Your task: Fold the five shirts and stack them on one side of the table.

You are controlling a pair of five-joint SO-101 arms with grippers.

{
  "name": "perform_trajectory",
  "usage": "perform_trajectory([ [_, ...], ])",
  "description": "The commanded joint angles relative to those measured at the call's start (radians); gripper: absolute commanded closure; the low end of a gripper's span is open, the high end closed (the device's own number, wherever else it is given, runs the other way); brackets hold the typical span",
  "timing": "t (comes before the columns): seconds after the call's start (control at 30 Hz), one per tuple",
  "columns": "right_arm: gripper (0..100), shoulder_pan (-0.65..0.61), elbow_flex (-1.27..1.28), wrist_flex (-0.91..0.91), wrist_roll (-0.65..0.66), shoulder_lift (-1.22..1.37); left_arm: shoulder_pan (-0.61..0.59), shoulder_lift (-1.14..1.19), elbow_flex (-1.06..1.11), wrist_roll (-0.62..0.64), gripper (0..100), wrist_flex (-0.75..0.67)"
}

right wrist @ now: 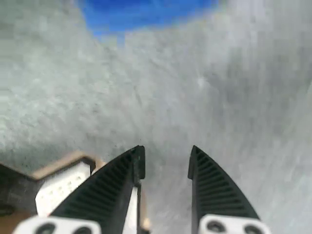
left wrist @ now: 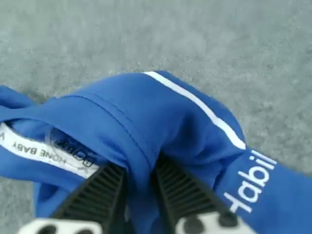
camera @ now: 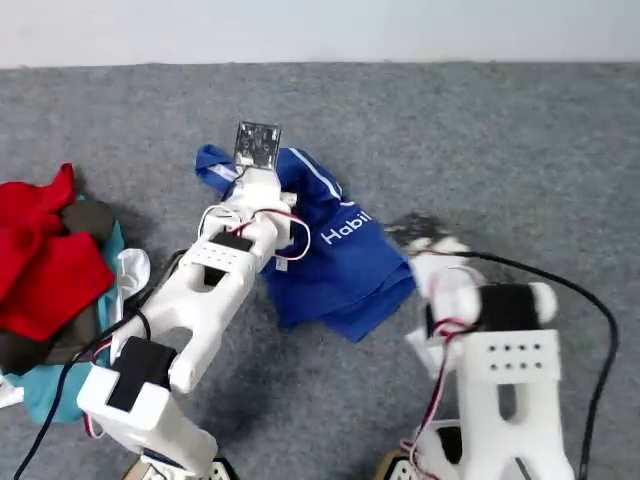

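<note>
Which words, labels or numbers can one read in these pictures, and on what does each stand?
White lettering on the blue fabric shirt: one word, cut off by a fold, not whole.
White tape inside the shirt's collar: small print, partly folded under, readable as "HONE BABY".

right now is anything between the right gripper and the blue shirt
Nothing visible stands in the way. Bare grey table lies between the open right gripper and the near edge of the blue shirt. The left gripper is shut on a fold of that shirt near its collar label.
</note>
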Motion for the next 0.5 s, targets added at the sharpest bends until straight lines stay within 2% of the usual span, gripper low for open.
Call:
perform_trajectory([
  [0.0,83.7,-0.165,-0.092,-0.056,-0.046,-0.016,-0.014,-0.005,-0.101,0.058,98,0.069],
  [0.07,83.7,-0.243,-0.100,-0.101,-0.049,-0.005,-0.014,-0.017,-0.162,0.078,97,0.123],
  [0.23,83.7,-0.450,-0.089,-0.236,-0.044,0.191,-0.005,-0.014,-0.361,0.078,85,0.281],
  [0.37,83.7,-0.493,-0.124,-0.387,-0.052,0.417,-0.020,-0.018,-0.501,0.078,85,0.428],
  [0.47,83.9,-0.559,-0.207,-0.403,-0.089,0.555,-0.075,-0.021,-0.564,0.078,85,0.456],
])
